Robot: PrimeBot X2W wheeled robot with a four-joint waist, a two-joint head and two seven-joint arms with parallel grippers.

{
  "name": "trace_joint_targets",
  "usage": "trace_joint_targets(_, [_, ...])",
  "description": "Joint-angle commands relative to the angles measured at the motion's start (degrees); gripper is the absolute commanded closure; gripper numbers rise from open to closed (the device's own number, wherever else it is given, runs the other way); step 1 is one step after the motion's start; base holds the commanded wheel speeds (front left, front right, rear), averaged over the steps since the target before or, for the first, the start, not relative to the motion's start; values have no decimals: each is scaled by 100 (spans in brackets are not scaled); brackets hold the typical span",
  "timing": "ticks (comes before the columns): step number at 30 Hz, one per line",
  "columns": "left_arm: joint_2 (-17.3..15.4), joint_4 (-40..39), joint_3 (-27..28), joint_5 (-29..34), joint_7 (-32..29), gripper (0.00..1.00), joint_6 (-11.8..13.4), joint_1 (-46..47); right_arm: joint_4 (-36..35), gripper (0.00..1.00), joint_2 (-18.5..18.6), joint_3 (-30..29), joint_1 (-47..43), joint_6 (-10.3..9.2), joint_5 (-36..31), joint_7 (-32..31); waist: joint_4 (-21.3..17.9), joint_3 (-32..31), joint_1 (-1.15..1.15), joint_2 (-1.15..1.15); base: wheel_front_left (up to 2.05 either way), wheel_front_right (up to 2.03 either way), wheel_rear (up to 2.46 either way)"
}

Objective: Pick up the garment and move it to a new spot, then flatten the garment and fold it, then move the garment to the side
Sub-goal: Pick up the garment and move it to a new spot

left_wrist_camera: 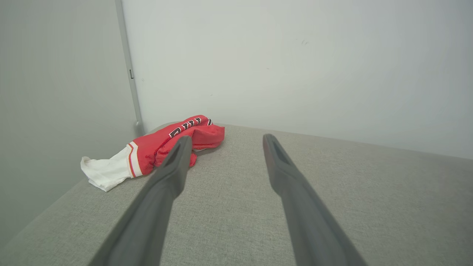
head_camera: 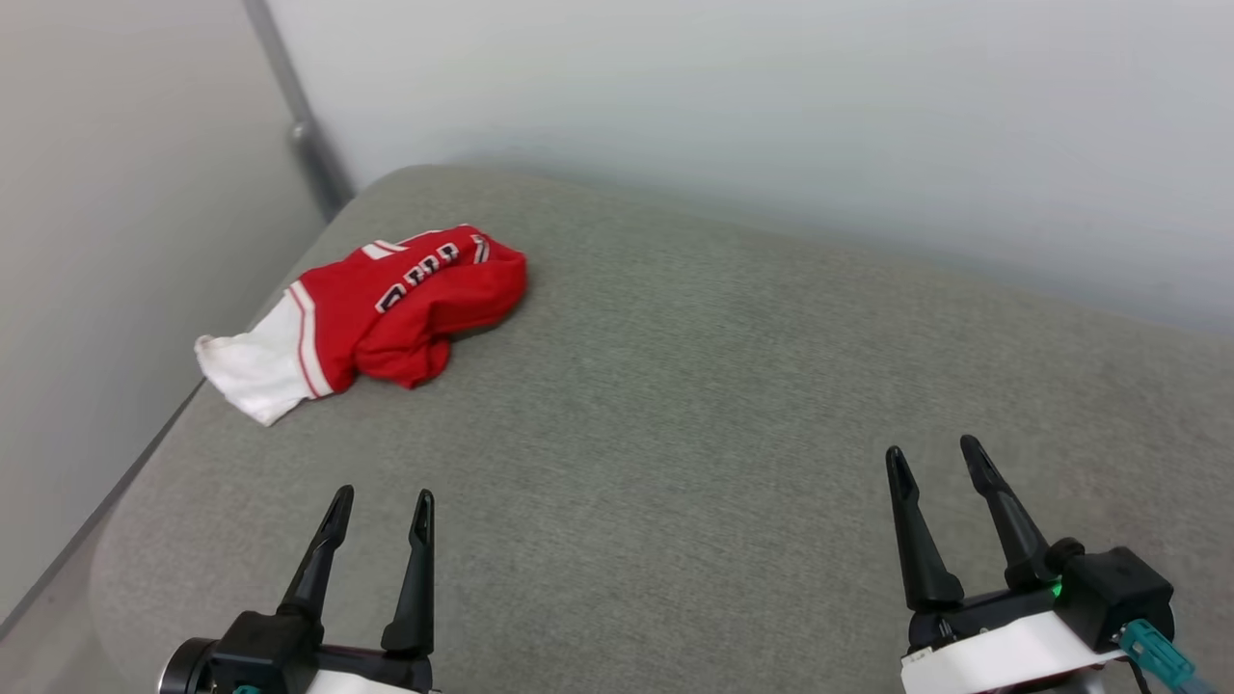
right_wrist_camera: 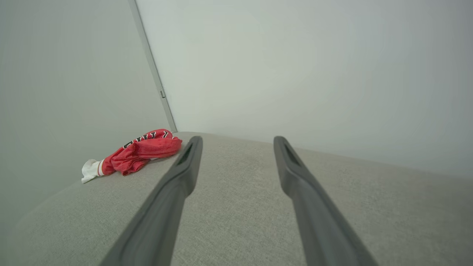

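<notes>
Nearest in the head view, the left tool (head_camera: 383, 494) and right tool (head_camera: 931, 447) stand wide and empty over the grey surface (head_camera: 675, 414). At its far left corner the garment (head_camera: 386, 308) lies crumpled, red with a white sleeve. The left wrist view shows its striped trim more clearly. A pale wall (head_camera: 771, 116) stands behind.

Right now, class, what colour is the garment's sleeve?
The sleeve is white with red stripes; clearest in head view.

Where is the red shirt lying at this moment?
In the head view the red shirt lies crumpled at the far left of the grey cushion, near its rounded corner by the wall, ahead of the left hand and not touching it.
</notes>
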State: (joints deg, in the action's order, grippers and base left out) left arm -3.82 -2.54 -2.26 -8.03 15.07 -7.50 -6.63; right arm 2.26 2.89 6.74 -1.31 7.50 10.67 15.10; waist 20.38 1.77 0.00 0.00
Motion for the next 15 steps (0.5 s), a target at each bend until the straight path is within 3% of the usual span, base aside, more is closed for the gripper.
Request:
trace_joint_targets(1, [3, 1, -3, -34, 16, 0, 5, -52, 25, 0, -3, 25, -46, -2, 31, 10, 258, -55, 0, 0, 0, 0, 0])
trace_joint_targets(15, [19, -31, -1, -205, 16, 0, 5, -131, 65, 0, -3, 73, -119, -2, 66, 10, 657, -143, 0, 0, 0, 0, 0])
